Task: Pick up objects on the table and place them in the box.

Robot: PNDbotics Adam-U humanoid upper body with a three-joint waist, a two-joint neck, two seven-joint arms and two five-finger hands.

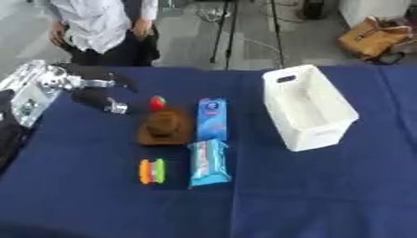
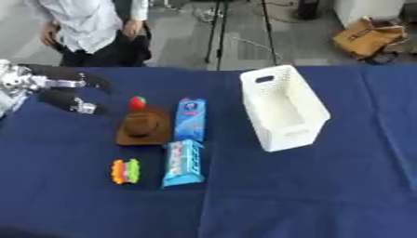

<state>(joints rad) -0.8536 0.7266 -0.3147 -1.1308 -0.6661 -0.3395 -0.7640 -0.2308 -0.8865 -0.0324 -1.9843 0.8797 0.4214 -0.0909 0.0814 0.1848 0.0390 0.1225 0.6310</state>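
My left hand (image 1: 96, 90) hovers over the table's far left, fingers spread and holding nothing, a short way left of a small red object (image 1: 156, 102). Below that object lies a brown hat-shaped thing (image 1: 165, 128). A blue carton (image 1: 211, 118) lies flat to its right, and a light blue packet (image 1: 208, 162) lies just below the carton. A small orange and green toy (image 1: 151, 171) sits left of the packet. The white box (image 1: 308, 108) stands to the right with nothing showing inside. My right hand shows in neither view.
A dark blue cloth covers the table (image 1: 326, 195). A person stands beyond the far edge at upper left. A brown bag (image 1: 373, 37) and stand legs are on the floor behind the table.
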